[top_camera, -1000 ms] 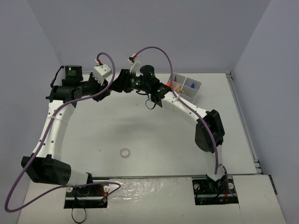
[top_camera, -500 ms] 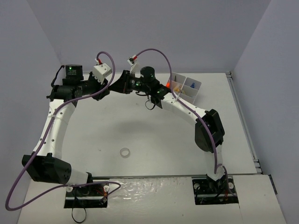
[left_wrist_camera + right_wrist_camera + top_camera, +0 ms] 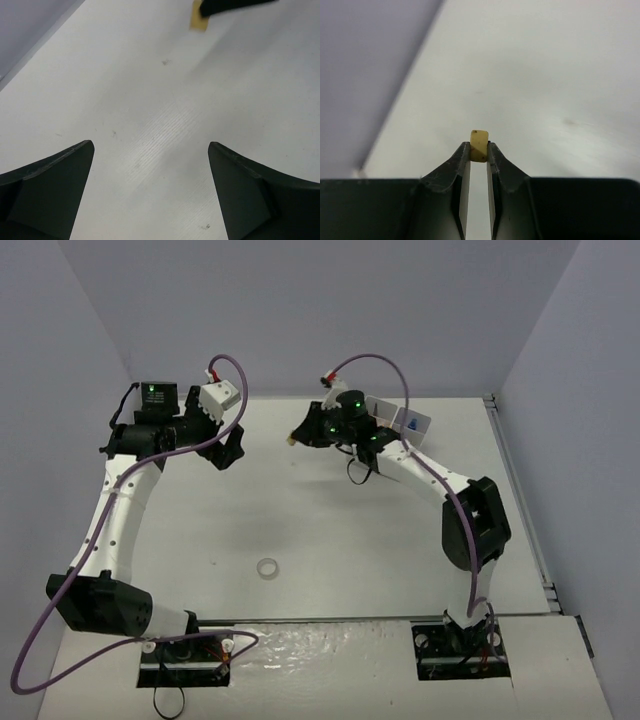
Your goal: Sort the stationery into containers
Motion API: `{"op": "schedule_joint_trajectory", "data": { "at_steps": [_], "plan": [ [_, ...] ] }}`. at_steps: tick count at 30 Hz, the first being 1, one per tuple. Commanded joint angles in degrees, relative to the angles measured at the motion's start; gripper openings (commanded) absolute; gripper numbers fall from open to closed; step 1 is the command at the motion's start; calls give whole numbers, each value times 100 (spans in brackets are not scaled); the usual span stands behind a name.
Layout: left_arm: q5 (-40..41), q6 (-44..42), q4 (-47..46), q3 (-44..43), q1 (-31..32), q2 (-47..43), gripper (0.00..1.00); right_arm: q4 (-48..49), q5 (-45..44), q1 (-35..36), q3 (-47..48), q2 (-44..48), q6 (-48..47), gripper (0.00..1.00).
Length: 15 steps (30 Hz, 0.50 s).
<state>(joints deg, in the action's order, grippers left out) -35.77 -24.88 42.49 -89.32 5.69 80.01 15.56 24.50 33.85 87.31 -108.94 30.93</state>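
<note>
One yellow bar [image 3: 479,141] — in right gripper [image 3: 478,150]

No lettering, label, brand, number or sign can be read in any of the 3 views (the white tray [image 3: 380,407] at the far right of the desk [image 3: 300,530] is too small to show any marking).

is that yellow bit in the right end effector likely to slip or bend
The yellow bar looks undeformed pinched in the right end effector, so probably stiff. Gripped only at the tips, it might pivot or slip. Small, likely light.
</note>
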Motion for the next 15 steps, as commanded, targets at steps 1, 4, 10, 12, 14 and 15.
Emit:
{"op": "schedule_joint_trajectory", "data": {
  "at_steps": [1, 4, 10, 12, 14, 15],
  "plan": [
    [534, -152, 22, -38, 28, -240, 97, -1556, -2819, -818, -324, 1335, -1999, 0],
    [899, -166, 14, 52, 20, -143, 97, -2063, -3499, -1202, -683, 1442, -2339, 0],
    [1252, -158, 82, 85, 8, 29, 97, -2216, -4000, -1644, -900, 1243, -2530, 0],
    [1270, -202, 122, 126, -2, 37, 97, -2232, -4004, -1692, -788, 1102, -2571, 0],
    [1271, -242, 131, 186, -13, 15, 97, -2244, -3939, -1698, -697, 985, -2538, 0],
    [1274, -245, 118, 223, -25, -7, 97, -2243, -3895, -1698, -663, 922, -2503, 0]
  ]
}}
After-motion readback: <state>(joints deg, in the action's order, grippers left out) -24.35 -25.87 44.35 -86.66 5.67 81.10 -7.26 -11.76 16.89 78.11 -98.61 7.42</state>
